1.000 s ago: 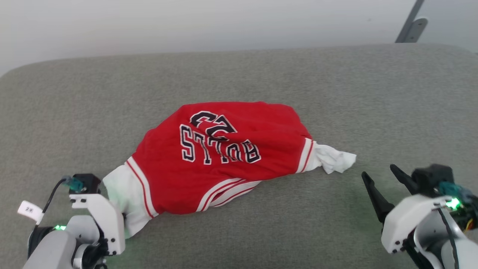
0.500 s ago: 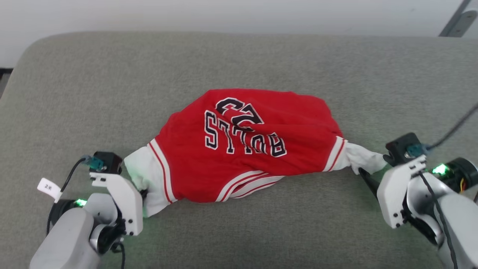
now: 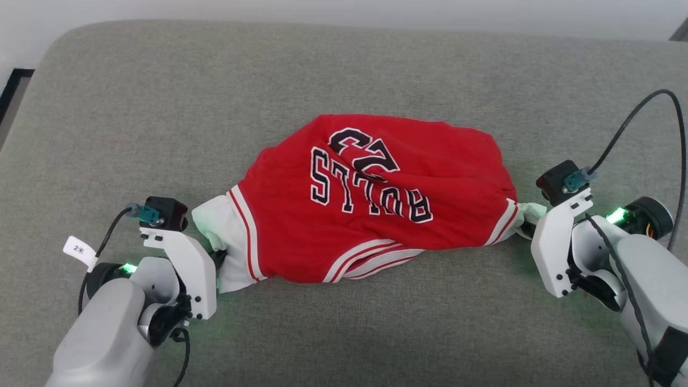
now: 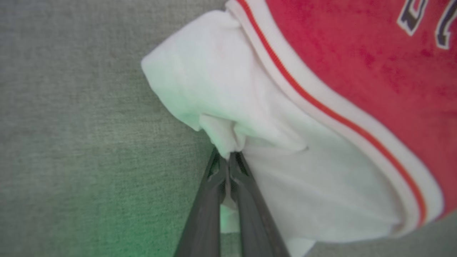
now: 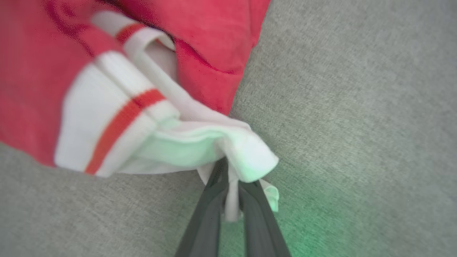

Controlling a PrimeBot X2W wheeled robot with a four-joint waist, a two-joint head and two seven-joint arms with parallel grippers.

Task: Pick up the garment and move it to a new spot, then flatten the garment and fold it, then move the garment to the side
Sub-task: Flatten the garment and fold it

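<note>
Red T-shirt lies bunched at the middle of the grey fabric cushion, its "BULLS" and "23" print upside down in the head view. At its 8 o'clock end the left gripper pinches a fold of white sleeve. At 3 o'clock the right gripper is nipped on the other sleeve. From the head, both sets of fingers peek out past the wrist housings. The right wrist view blurs the stripe trim.

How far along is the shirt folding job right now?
Done: both sleeves are gripped. In hand: left gripper and right gripper each pinch a white sleeve of the garment. Left: lifting, moving, flattening, folding, setting aside; it lies bunched on the grey cushion.
</note>
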